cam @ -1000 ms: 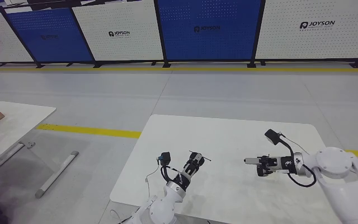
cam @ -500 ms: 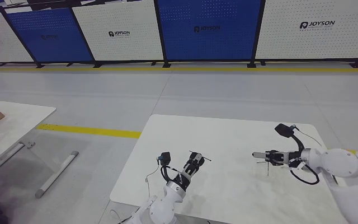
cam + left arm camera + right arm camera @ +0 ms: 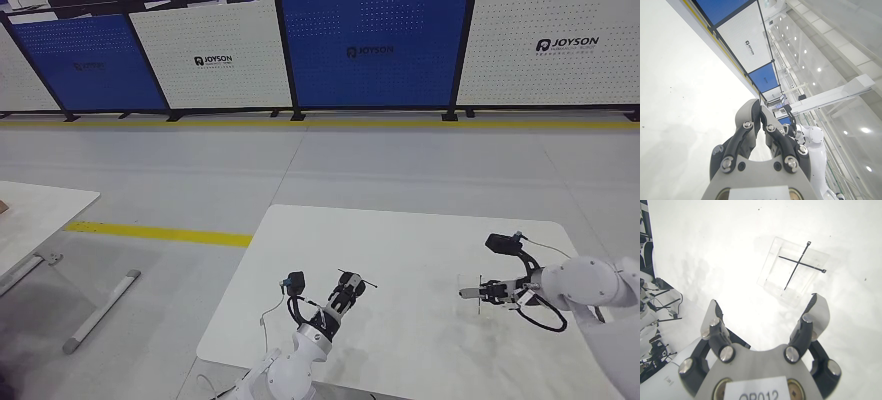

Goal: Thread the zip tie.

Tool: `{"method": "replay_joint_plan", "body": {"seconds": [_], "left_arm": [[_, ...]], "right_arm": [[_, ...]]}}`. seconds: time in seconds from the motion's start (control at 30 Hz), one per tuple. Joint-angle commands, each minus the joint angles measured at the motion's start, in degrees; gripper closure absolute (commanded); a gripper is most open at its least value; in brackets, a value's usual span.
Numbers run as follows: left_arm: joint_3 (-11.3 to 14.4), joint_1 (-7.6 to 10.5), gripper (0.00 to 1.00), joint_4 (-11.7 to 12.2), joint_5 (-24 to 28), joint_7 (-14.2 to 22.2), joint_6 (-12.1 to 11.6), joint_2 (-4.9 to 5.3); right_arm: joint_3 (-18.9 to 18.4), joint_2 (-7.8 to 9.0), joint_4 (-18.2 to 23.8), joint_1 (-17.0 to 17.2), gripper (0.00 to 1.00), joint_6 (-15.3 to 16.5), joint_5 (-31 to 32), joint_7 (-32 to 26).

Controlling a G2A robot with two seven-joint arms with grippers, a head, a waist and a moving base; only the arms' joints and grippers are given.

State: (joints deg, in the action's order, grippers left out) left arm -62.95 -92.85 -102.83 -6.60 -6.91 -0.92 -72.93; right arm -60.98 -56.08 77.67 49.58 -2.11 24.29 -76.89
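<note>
The left hand (image 3: 760, 106) had its fingers pressed together on a thin black zip tie (image 3: 759, 93), whose free end stuck out past the fingertips. From above, this hand (image 3: 348, 290) sat over the near left part of the white bench (image 3: 400, 235), with the zip tie (image 3: 358, 278) jutting from it at a slant.

The right hand (image 3: 765, 299) was spread wide and held nothing. It hung over the bench (image 3: 715, 237), close to a clear square tray (image 3: 769, 263) that lay flat on the surface. On the tray, a loose tie (image 3: 810, 266) and the other loose tie (image 3: 791, 275) lay crossed near their middles, each with its head poking out over a tray edge. From above, the right hand (image 3: 468, 293) was over the right side of the bench, well apart from the left hand.
</note>
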Motion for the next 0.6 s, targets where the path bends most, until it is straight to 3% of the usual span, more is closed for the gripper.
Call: {"method": "replay_joint_plan", "body": {"seconds": [0.0,0.23,0.43,0.57], "left_arm": [[0.00,0.00,1.00,0.00,0.00,0.00,0.00,0.00],[0.00,0.00,1.00,0.00,0.00,0.00,0.00,0.00],[0.00,0.00,1.00,0.00,0.00,0.00,0.00,0.00],[0.00,0.00,1.00,0.00,0.00,0.00,0.00,0.00]], "right_arm": [[0.19,-0.05,0.08,0.66,0.00,0.89,-0.57,1.06],[-1.97,0.14,-0.79,0.33,0.00,4.40,-7.09,0.57],[1.87,-0.79,-2.74,-3.04,0.00,-5.72,-0.96,3.13],[2.48,-0.91,-2.61,-3.38,0.00,-6.03,0.06,3.58]]}}
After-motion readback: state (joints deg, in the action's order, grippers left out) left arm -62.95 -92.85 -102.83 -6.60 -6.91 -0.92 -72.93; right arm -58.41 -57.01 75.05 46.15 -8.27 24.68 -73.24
